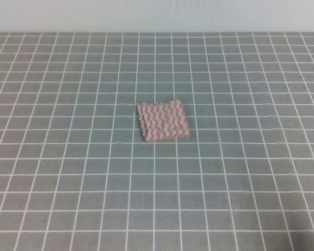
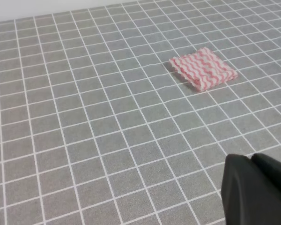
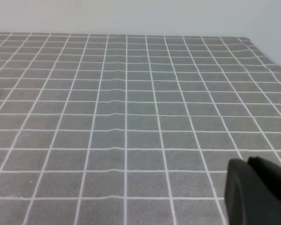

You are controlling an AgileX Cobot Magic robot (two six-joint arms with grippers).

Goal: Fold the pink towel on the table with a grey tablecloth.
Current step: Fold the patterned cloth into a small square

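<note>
Pink towel (image 1: 163,121) mid-tablecloth (image 1: 68,172), edges free

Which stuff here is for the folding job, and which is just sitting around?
For the job:
- pink towel, lying near the middle
- table with a grey tablecloth, under it

Just around:
- pale wall behind the table
- nothing else lying on the cloth in these views

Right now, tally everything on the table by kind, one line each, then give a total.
Pink towel: 1
Grey tablecloth: 1
Total: 2
Neither gripper shows in the high view; only a dark part sits at each wrist view's corner.
</note>
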